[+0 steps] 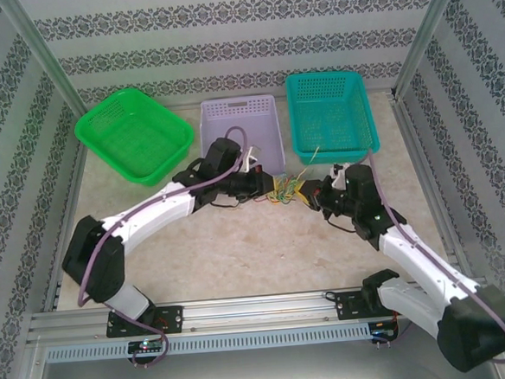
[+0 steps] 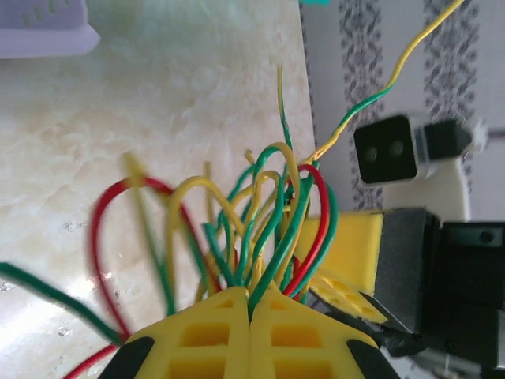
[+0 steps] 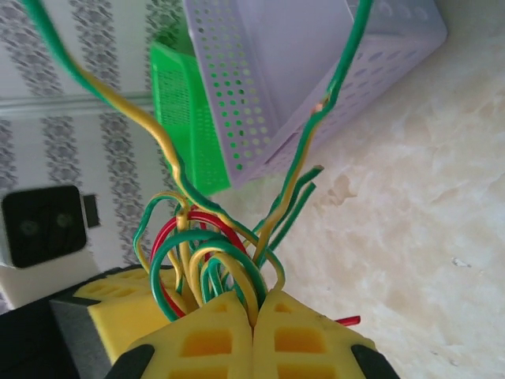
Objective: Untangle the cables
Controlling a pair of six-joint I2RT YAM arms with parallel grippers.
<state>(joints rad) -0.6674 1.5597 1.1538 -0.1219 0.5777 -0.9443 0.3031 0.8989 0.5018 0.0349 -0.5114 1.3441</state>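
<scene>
The cables point(image 1: 285, 190) are a small tangle of green, yellow and red wires held above the table's middle, between both arms. My left gripper point(image 1: 267, 187) meets the bundle from the left, my right gripper point(image 1: 309, 191) from the right. In the left wrist view the yellow fingertips point(image 2: 213, 332) are pressed together on green and yellow strands of the cables point(image 2: 260, 229); the right gripper's yellow pad point(image 2: 351, 249) shows just beyond. In the right wrist view my right gripper point(image 3: 254, 320) is shut on looping strands of the cables point(image 3: 213, 253).
Three baskets stand at the back: a green one point(image 1: 133, 134) on the left, a lilac one point(image 1: 241, 130) in the middle, a teal one point(image 1: 331, 114) on the right. Patterned walls and metal posts close in the table point(image 1: 239, 251).
</scene>
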